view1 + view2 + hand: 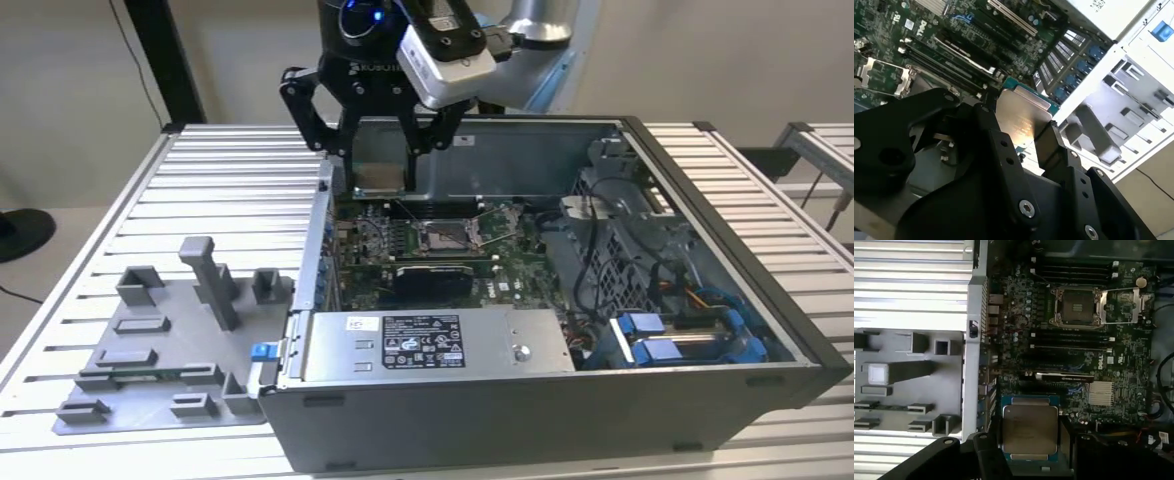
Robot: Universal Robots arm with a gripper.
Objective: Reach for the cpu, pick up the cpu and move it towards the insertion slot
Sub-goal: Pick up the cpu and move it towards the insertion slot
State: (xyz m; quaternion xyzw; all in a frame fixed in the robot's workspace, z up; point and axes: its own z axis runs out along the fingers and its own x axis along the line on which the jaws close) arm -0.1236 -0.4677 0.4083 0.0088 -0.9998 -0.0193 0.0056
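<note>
Cpu (1029, 432) clamped in end effector (1026, 440) fingers

A silvery square chip with a teal-green edge (1030, 432) contrasts with the black gripper (380, 140). The shiny metal-framed socket (1076, 306) (dark in the centre) sits amid green circuit board (1124, 355); the plastic fixture plate (147, 370) is grey.

Print on the power supply label (422, 343) is illegible
</note>
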